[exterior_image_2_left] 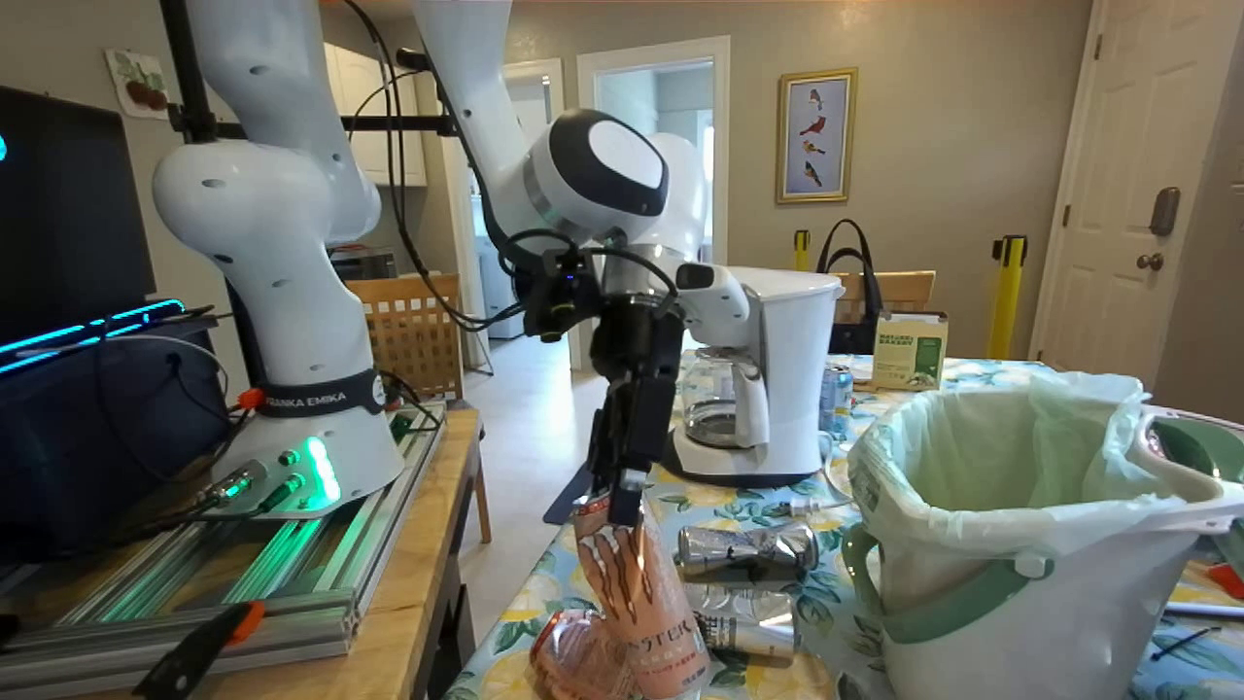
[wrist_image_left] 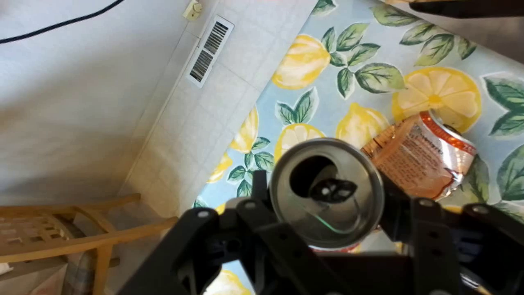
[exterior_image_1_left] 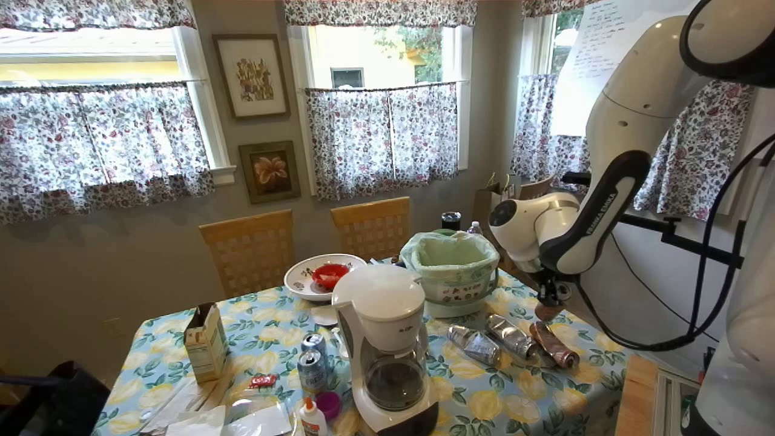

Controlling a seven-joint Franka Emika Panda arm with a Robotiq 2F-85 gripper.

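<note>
Beyond the lemon-printed desk (exterior_image_1_left: 496,406), flowered curtains (exterior_image_1_left: 381,139) were seen in an exterior view; near the desk's right edge, a peach-coloured can (exterior_image_1_left: 547,312) was held by the claw (exterior_image_1_left: 553,298), and this holding was judged the step in hand. In an exterior view, the can was seen tilted just beside a crushed can (exterior_image_2_left: 575,653), with a lined bucket (exterior_image_2_left: 1069,632) to the right; for the next move, a firm grip and clearance from both seemed called for. In the wrist view, the claw was found part-spread, its fingers (wrist_image_left: 259,185) clasped about the can.
</note>
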